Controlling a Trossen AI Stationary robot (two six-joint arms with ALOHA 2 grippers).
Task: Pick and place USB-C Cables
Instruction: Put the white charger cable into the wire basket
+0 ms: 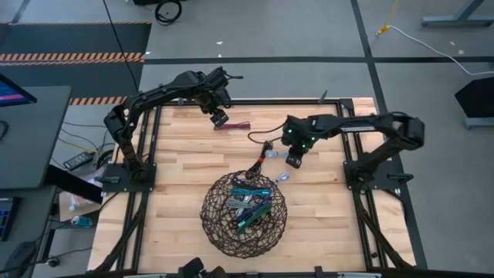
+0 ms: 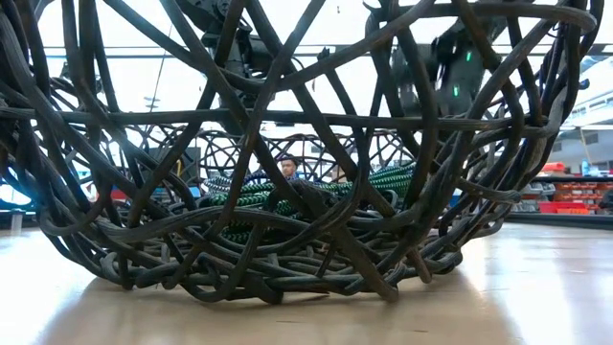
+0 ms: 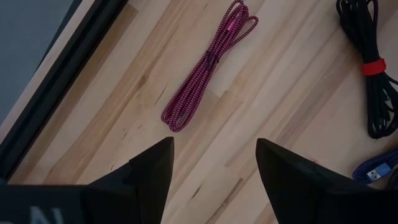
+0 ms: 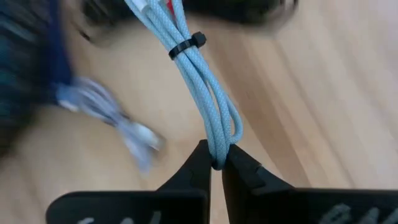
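Note:
My right gripper (image 1: 293,161) hangs over the table's middle, just beyond the round wire-mesh basket (image 1: 216,232), and is shut on a light blue cable bundle (image 4: 193,68) bound with a black tie. My left gripper (image 3: 214,162) is open above the far part of the table. A maroon cable bundle (image 3: 208,62) lies flat on the wood just ahead of its fingers, apart from them. The basket holds several cables (image 1: 248,202) in teal, green, purple and grey; green coils (image 2: 383,180) show through the mesh in the low view. My right gripper pinches the looped end (image 4: 219,148) of the light blue bundle between its two fingertips, coming from above and pointing down. The bundle runs away from the fingers toward a black cable. I cannot tell whether it is lifted clear of the wood.
A black cable with a red tie (image 3: 372,67) and a blue cable (image 3: 376,171) lie between the two grippers. A pale grey cable (image 1: 282,177) lies by the basket's far rim. A dark frame rail (image 1: 255,101) edges the table. A person (image 2: 285,169) shows behind the mesh.

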